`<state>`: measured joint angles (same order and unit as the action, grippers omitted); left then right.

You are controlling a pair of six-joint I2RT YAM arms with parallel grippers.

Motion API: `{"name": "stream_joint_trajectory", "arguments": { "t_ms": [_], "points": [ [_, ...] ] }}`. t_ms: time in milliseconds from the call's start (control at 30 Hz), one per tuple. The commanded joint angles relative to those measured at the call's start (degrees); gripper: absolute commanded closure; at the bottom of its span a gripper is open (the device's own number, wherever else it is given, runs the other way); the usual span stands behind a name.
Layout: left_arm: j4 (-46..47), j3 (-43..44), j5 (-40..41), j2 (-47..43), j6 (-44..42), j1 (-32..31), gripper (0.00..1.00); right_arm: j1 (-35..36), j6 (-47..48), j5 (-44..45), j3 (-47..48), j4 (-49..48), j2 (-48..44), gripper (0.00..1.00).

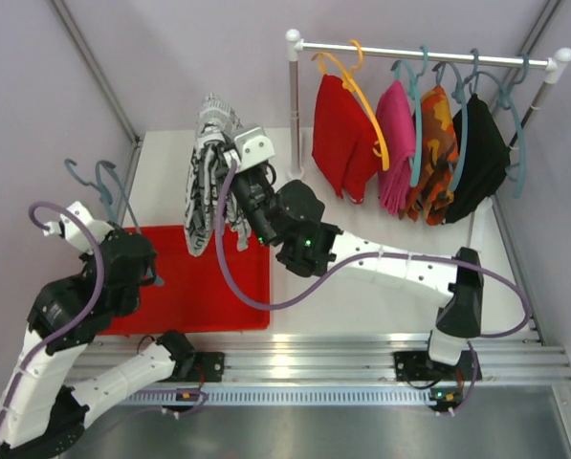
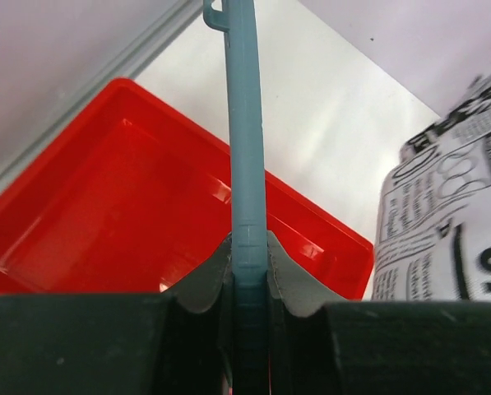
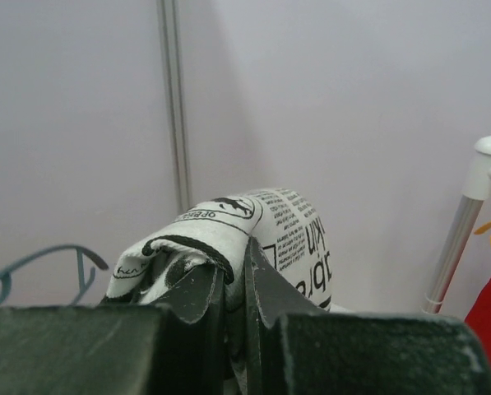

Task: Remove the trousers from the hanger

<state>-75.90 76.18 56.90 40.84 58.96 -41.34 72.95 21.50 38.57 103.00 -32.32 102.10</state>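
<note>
My right gripper [image 3: 233,271] is clenched on a fold at the top of the patterned trousers [image 1: 204,191], and they hang in the air above the far right corner of the red tray [image 1: 199,306], their lower end dangling over its far edge. My left gripper [image 2: 249,263] is clamped on the shaft of a teal hanger [image 2: 245,123], which stands up above the tray's far left corner, close to the wall beside the tray. The tray floor shows bare red below both. To the right of the tray lies a strip of white table [image 1: 381,215], and beyond it stands the rack [image 1: 428,53], where the red trousers [image 1: 342,134], pink trousers [image 1: 397,143], camouflage trousers [image 1: 433,158] and black trousers [image 1: 481,158] hang on hangers, well apart from the tray.
</note>
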Motion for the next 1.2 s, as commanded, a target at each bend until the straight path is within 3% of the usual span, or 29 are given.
{"name": "stream_joint_trajectory", "arguments": {
  "t_ms": [0, 233, 500, 700, 1167],
  "points": [
    [2.24, 5.37, 1.72, -0.5, -11.99, 0.12, 1.0, 0.09, 1.18, -4.46, -4.1, -5.93, -7.0, 1.0],
    [4.7, 13.11, -5.04, 1.96, -22.04, 0.12, 1.0, 0.09, 2.14, -7.8, -14.14, -6.35, -10.7, 1.0],
    [5.32, 10.31, -10.93, 2.67, -22.4, 0.12, 1.0, 0.09, 10.05, -11.06, -20.99, -15.49, -8.15, 1.0],
    [4.97, 9.77, -10.06, 1.88, -21.61, 0.12, 1.0, 0.0, 13.75, -10.45, -24.16, -21.12, -7.89, 1.0],
    [4.18, 8.37, -7.42, 0.91, -19.41, 0.12, 1.0, 0.09, 17.88, -2.54, -22.32, -19.29, -5.6, 1.0]
  ]
}}
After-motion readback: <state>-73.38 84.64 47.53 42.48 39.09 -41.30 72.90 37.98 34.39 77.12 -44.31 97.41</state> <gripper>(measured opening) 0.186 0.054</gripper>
